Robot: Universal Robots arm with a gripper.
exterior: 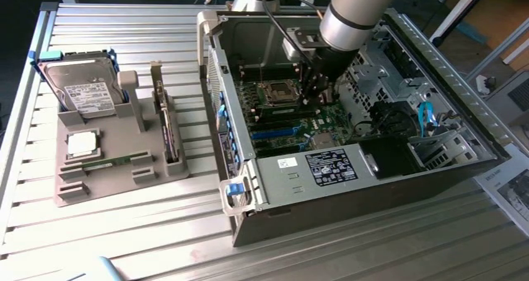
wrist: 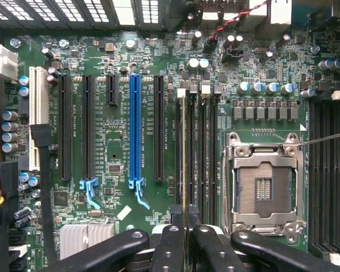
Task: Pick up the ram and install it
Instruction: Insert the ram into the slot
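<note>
The gripper is clenched on the ram, which hangs edge-on between the two dark fingers, so only its thin upper edge shows as a pale line. The arm reaches down into the open computer case, which lies on its side toward the bench's edge at the exterior view's right, and it holds the stick over the motherboard.

The ram's long axis runs parallel to the bank of memory slots. It lines up with the slot in that bank farthest from the processor socket, directly beneath the gripper. One end reaches toward the white latch. I cannot tell whether its lower edge already touches the slot.

Room is tight across the stick: a black expansion slot lies just beside it on one flank and empty memory slots on the other. Along its length the way looks open, and the case walls stand well apart.

A second stick stands on its long edge in the grey holder, near the bench's opposite edge
</note>
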